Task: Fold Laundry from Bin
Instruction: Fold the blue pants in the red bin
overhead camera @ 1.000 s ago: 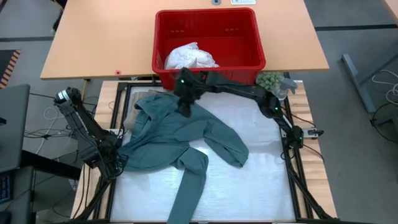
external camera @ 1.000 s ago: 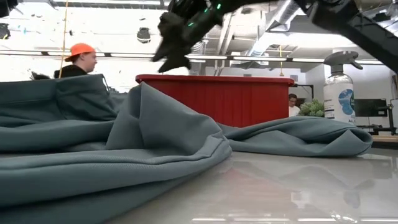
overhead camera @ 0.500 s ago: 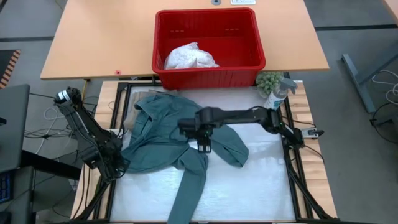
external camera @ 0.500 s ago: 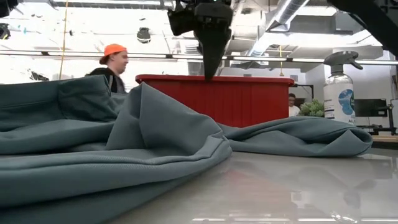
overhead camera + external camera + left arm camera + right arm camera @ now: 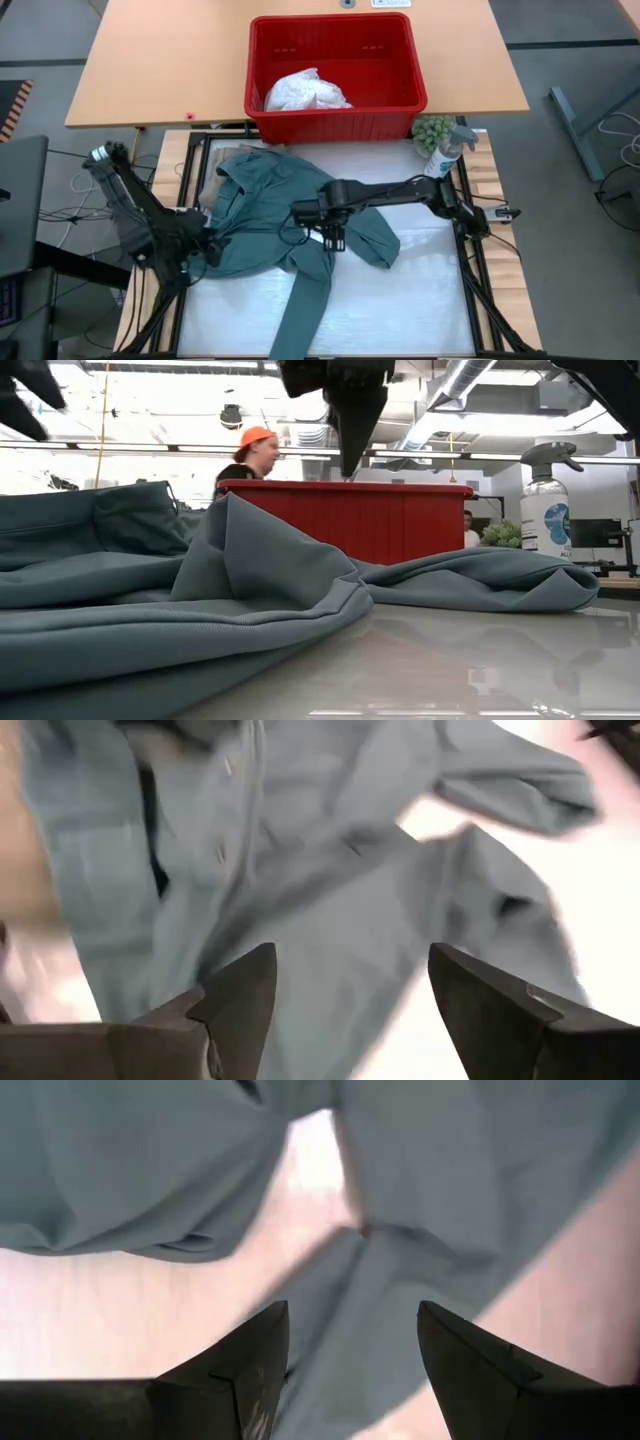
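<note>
Moved since earlier: right hand (image 5: 331,238) has swung from the bin's front wall down to the frame's centre, over the shirt; left hand (image 5: 210,247) has come in from the left edge and its fingers have parted.
Right hand: spread apart, gripping nothing, poised above the cloth where body and sleeve meet; the wrist view shows both dark fingers (image 5: 255,1355) with teal fabric between them.
Left hand: released, holding nothing, at the shirt's lower-left hem, centre-left of the high view.
Teal shirt (image 5: 270,215): dark teal-green, long-sleeved, lying rumpled and unfolded on the white desk (image 5: 420,300); collar toward upper left, one sleeve trailing to the bottom edge, the other folded rightward.
White garment (image 5: 305,92): crumpled in a heap inside the bin, left side.
Bin (image 5: 395,105): bright red, top centre, just beyond the shirt.
Spray bottle (image 5: 447,150): right of the bin.
Person (image 5: 250,455): orange cap, behind the bin in the low view.
</note>
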